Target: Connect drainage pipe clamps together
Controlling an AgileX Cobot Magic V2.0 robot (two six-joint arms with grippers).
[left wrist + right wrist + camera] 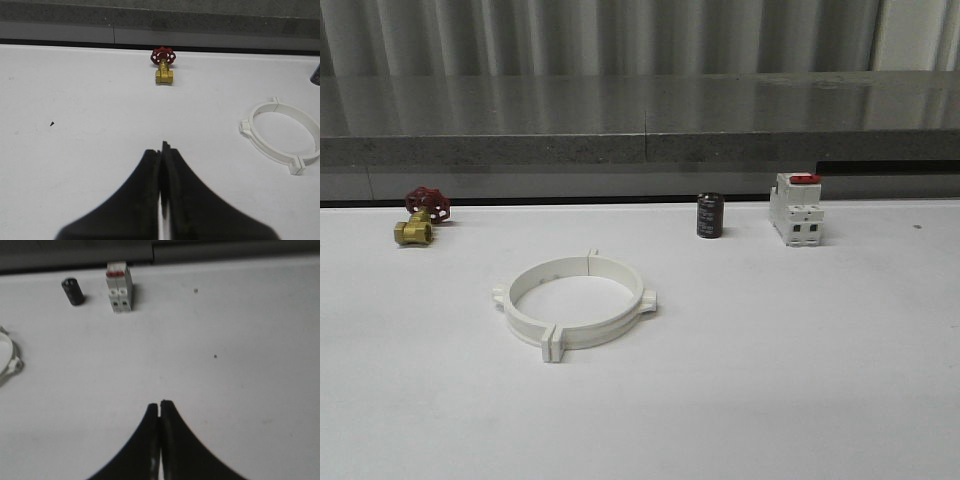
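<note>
Lying flat on the white table (800, 400), a little left of centre in the front view, the drainage pipe clamps (574, 301) are two white plastic half-rings set end to end so that together they form one full ring. Small flat tabs stick out where the halves meet, one pair at the near edge and one at the far edge, and two more lugs project at the sides. The halves appear to touch at both joints, though whether they are actually locked together cannot be told from these pictures.

Beyond the ring, along the back of the table, stand three other objects, all well apart from it. To the far left is a brass valve (417, 221) with a red handwheel. To the right is a small dark cylinder (710, 215), and further right a white boxy breaker (796, 209) with a red switch on top.

The left gripper (163, 150) hangs over bare table with its two black fingers pressed together, holding nothing; the ring lies off to one side of it. The right gripper (159, 407) is likewise closed and empty over bare table.

The main risk from here is a false finish: if the tabs only rest against each other, any nudge would part the halves. A closed claw brushing the light ring could also slide it across the smooth surface.
</note>
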